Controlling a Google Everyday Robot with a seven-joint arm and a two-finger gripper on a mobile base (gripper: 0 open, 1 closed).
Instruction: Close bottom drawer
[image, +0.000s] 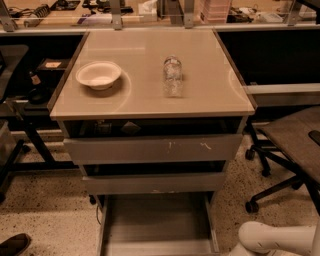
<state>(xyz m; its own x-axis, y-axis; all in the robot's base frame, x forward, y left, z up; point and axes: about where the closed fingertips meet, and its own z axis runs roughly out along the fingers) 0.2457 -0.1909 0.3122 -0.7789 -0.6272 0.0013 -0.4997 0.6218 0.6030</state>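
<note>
Bottom drawer (157, 220), a flat grey metal tray with a low plain front, stands pulled out toward the near edge, lowest in the cabinet (220, 100). Only a smooth, rounded white arm (272, 239) shows near right; the gripper is out of frame, so its grip cannot be told.

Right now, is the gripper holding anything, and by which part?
It cannot be told: the gripper is out of view; only a white arm segment shows at lower right, beside the open bottom drawer.

The bottom drawer (157, 226) is lying open from above; the white arm (276, 239) is crowding its right front corner, hand out of frame.
</note>
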